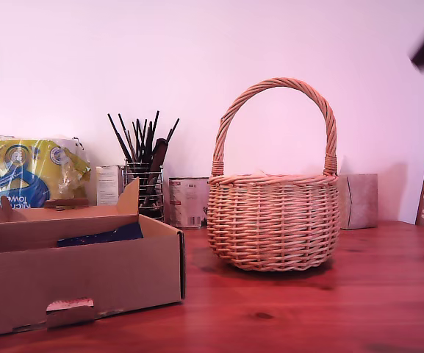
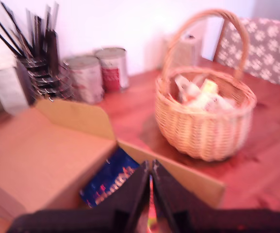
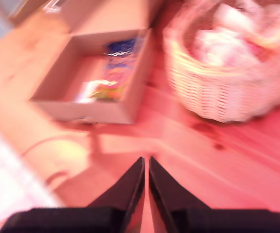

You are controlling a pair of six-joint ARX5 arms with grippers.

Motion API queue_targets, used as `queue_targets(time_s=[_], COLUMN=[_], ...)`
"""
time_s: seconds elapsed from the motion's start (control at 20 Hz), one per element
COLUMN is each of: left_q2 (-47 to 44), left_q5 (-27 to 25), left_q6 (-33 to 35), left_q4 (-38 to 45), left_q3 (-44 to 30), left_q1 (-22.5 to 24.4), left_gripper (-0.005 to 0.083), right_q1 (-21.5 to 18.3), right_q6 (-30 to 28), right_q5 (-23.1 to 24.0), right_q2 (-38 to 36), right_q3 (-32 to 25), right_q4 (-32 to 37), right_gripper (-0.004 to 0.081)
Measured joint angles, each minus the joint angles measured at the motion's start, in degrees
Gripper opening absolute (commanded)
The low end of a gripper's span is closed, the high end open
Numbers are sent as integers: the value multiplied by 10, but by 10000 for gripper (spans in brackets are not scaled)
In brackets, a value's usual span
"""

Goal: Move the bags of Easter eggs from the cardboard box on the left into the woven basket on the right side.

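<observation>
my first tool (image 2: pixel 151 167) has its two dark fingers drawn together, tips nearly touching with only a thin slit between them and nothing visibly gripped. it hangs above the cardboard box (image 2: pixel 42 155), near the wall that faces the basket. just past the fingertips a bag of easter eggs (image 2: pixel 109 178) lies inside the box, its dark blue part showing. further out, the woven basket (image 2: pixel 205 121) stands on the red-brown table (image 2: pixel 271 165), apart from the box, with pale packets (image 2: pixel 198 94) inside it.

my second tool (image 3: pixel 146 162) is likewise closed, fingers meeting at a point, empty, held over bare table. beyond it the box is seen from above; the bag lies against one side wall, blue at one end and green and red at the other. this view is blurred, so finer detail is lost.

in the exterior view the box sits at the exterior view's left, flaps up, a tab cutout (image 1: pixel 70 309) in its front wall, a blue edge of the bag just showing over the wall. the basket stands near the middle, close beside the box but not touching. behind, along the wall, are a yellow-and-blue plastic pack (image 1: pixel 28 173), a mesh holder of dark sticks (image 1: pixel 144 165) and a tin (image 1: pixel 187 201).
</observation>
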Motion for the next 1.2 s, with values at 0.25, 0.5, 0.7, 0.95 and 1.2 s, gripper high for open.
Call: queue_targets(time_s=[0.25, 0.5, 0.7, 0.95, 1.2], left_q2=[131, 270, 397, 516, 606], left_q5=[8, -16, -23, -86, -127], left_q6=[50, 50, 48, 33, -16], left_q4=[-132, -170, -189, -205, -201], left_q3=[90, 234, 268, 323, 350], left_q1=[0, -13, -40, -97, -129], left_gripper=[746, 746, 748, 753, 753], right_q1=[55, 62, 62, 62, 62], right_q6=[-7, -11, -24, -24, -24], right_q5=[-3, -2, -1, 0, 1], right_q2=[44, 59, 59, 59, 59], right_q3=[43, 43, 43, 43, 43], right_q4=[-19, -22, -22, -20, -18], right_gripper=[-12, -12, -13, -13, -12])
